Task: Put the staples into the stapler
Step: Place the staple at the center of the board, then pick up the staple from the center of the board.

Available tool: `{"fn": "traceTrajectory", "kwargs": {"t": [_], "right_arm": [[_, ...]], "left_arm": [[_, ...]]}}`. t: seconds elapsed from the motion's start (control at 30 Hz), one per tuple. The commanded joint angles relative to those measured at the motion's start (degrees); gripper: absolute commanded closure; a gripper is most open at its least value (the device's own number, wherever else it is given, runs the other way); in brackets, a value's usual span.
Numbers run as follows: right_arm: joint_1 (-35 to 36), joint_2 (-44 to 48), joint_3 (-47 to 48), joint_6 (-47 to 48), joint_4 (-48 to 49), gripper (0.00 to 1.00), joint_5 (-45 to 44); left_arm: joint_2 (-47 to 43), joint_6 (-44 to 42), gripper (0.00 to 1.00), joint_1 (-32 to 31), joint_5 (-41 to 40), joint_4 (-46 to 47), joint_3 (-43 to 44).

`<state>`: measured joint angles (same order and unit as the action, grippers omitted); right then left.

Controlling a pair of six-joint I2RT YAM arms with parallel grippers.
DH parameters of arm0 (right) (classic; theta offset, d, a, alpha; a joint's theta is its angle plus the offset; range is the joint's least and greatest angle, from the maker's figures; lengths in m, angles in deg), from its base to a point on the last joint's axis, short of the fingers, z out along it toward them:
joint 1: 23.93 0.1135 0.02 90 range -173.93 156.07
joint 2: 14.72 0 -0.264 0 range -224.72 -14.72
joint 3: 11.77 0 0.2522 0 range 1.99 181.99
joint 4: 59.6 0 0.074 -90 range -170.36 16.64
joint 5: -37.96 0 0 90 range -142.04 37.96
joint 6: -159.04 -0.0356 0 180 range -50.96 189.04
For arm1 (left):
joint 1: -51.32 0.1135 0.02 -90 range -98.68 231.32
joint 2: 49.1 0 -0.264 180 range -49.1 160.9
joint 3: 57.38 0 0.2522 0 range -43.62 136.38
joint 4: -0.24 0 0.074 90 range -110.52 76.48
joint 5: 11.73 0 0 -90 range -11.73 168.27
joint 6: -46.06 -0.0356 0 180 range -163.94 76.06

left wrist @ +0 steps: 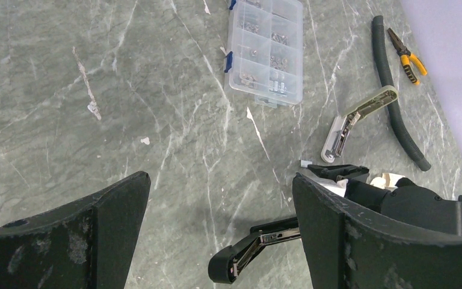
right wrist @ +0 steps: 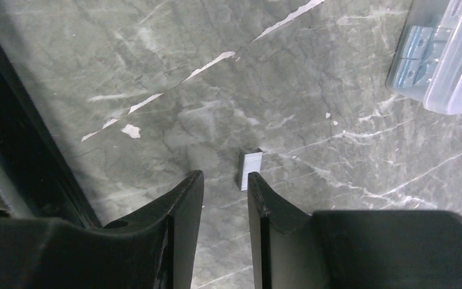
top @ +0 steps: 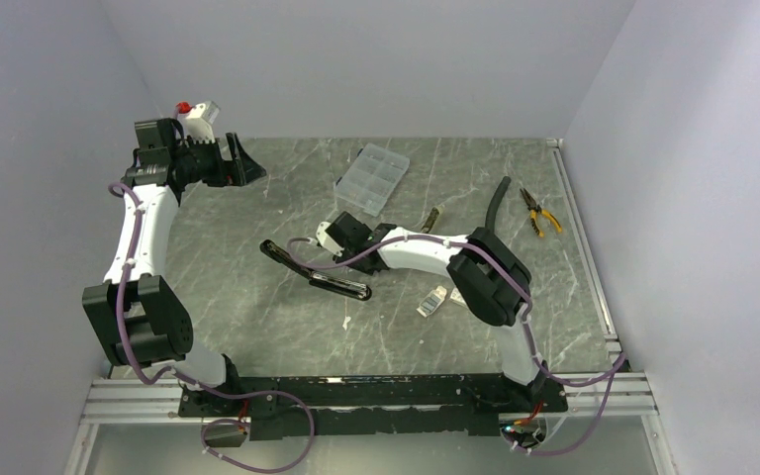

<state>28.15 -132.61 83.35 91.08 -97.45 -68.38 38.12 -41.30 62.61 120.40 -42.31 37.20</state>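
Several loose things lie on the far half of the counter (top: pixel 257 327): a clear compartment case (top: pixel 371 178), a black ribbed hose (top: pixel 498 203), yellow-handled pliers (top: pixel 539 210) near the right edge, and a pale grey hinged tool (left wrist: pixel 361 111) lying open between the case and the hose. A small white box (top: pixel 433 300) sits close to my right arm's elbow.

The stapler (top: pixel 315 275), black and folded open, lies in the middle of the counter. In the right wrist view its dark body runs down the left edge. A short silvery strip of the staples (right wrist: pixel 250 170) lies flat on the stone just ahead of the fingertips, with the corner of the case well apart at the upper right.

My right arm reaches leftward from its base, forearm low. The right claw (right wrist: pixel 225 176) points down at the counter with only a narrow gap between its fingers, and it holds nothing.

My left arm is lifted high over the far left corner. The left claw (left wrist: pixel 219 180) is spread wide and empty, angled toward the middle.
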Motion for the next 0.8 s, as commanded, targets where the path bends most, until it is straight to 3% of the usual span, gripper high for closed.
{"fn": "traceTrajectory", "kwargs": {"t": [0.0, 0.3, 0.77], "right_arm": [[-1.6, 4.6, 2.4, -2.3, -2.7, 0.62, 5.2], [-9.4, 4.5, 6.5, -2.1, -6.7, 0.54, 22.0], [-11.6, -1.9, 11.1, -0.4, -10.6, 0.55, 26.8]], "left_arm": [[-0.2, 0.3, 0.06, 0.2, 0.6, -0.1, 1.2], [0.3, 0.5, 0.07, 0.2, 1.3, 0.1, 1.2], [1.2, 0.7, 0.07, 0.2, 2.4, -0.4, 1.8]]}}
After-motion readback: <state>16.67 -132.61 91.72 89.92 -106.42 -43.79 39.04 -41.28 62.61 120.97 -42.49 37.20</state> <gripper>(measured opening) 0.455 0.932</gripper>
